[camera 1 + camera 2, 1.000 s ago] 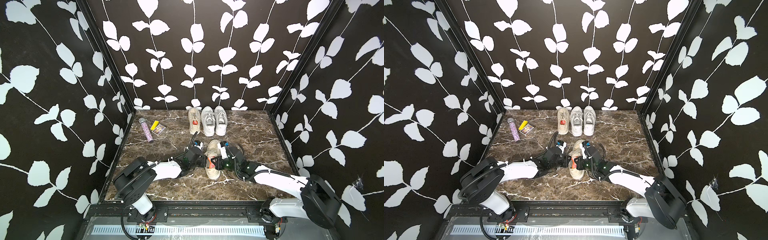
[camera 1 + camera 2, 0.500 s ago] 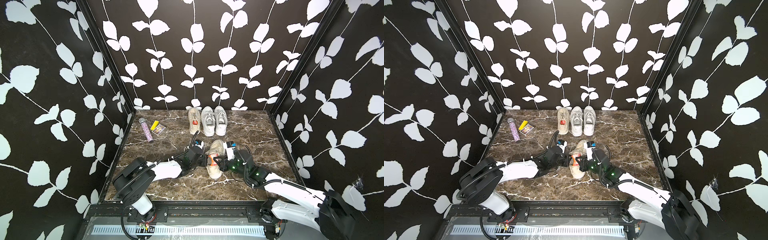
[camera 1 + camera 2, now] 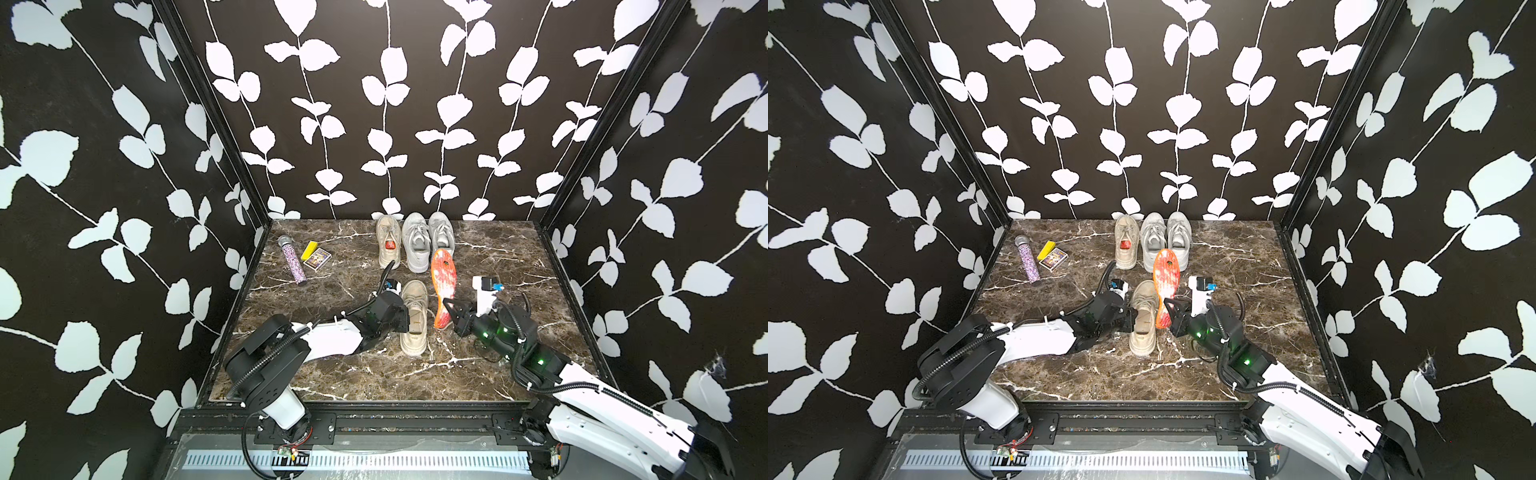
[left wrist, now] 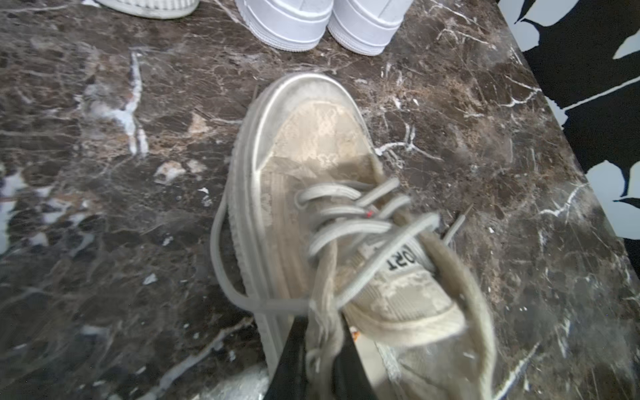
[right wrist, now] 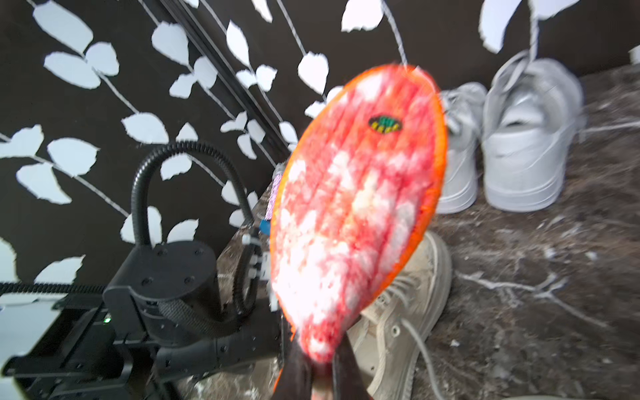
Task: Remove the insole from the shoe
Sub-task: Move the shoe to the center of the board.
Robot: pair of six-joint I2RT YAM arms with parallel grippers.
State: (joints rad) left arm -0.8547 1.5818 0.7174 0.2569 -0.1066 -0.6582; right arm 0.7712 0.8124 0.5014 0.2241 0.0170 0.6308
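Note:
A beige lace-up shoe [image 3: 415, 320] [image 3: 1144, 324] [image 4: 311, 156] lies mid-table, toe pointing to the back wall. My left gripper [image 3: 405, 321] [image 3: 1128, 322] [image 4: 322, 360] is shut on the shoe's left upper edge by the laces. The orange-red insole [image 3: 443, 282] [image 3: 1165, 286] [image 5: 356, 207] is out of the shoe and stands tilted in the air just right of it. My right gripper [image 3: 446, 318] [image 3: 1169, 318] [image 5: 320, 374] is shut on the insole's lower end. In the right wrist view the shoe [image 5: 408, 311] shows behind the insole.
At the back stand a beige shoe with a red insole [image 3: 388, 245] and a pair of white sneakers [image 3: 417, 245]. A glitter tube [image 3: 293, 266], a yellow item [image 3: 309, 248] and a small box [image 3: 318, 258] lie at the back left. Patterned walls close three sides.
The right gripper has drawn back to the right and pulled the insole fully out of the shoe. The left gripper keeps its hold on the shoe.

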